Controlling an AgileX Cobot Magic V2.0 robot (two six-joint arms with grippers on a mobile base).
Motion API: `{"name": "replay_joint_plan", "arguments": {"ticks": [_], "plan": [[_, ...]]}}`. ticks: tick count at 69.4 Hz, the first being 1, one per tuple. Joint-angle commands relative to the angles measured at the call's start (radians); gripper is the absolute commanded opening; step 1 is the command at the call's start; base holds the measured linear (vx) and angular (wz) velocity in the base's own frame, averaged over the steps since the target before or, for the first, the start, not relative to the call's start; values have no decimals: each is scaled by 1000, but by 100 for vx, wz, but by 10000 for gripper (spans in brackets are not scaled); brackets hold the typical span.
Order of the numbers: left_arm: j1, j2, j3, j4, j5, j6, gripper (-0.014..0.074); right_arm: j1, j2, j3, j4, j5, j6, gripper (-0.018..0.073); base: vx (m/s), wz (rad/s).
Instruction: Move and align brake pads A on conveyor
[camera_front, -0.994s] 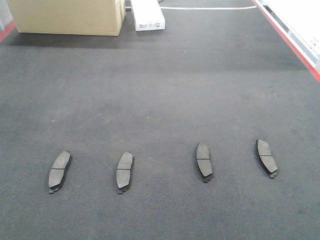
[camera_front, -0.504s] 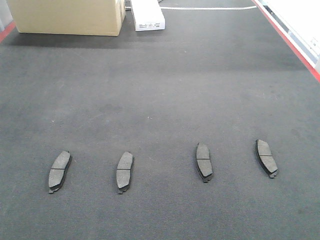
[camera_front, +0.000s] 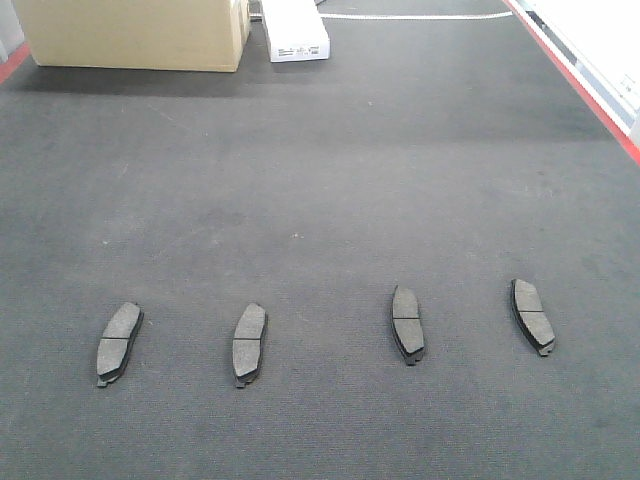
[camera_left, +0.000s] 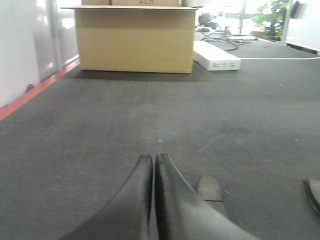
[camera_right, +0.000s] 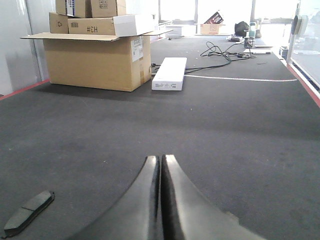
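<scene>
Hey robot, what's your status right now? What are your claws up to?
Left claw shut, empty. Right claw shut, empty. Four brake pads in a row on conveyor, untouched. Nothing between claws and pads.

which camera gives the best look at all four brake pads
The exterior front-facing view: all four brake pads lie in a row on the conveyor, fully visible. The left wrist view catches only parts of two; the right wrist view shows one at its lower left.

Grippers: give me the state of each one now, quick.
Left gripper: shut, fingers pressed together, holding nothing.
Right gripper: shut, fingers pressed together, holding nothing.
</scene>
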Motion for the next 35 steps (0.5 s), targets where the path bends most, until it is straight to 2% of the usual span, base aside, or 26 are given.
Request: {"name": "replay_joint_plan", "arguments": {"ticks": [1,35], "plan": [[-11,-14,24,-11,-72,1,-6,-2,9,-25,-3,-77,-1,-10,0,0],[-11,-14,23,-12,-72,-4,-6,-2,9,-25,-3,-77,-1,-10,0,0]]}}
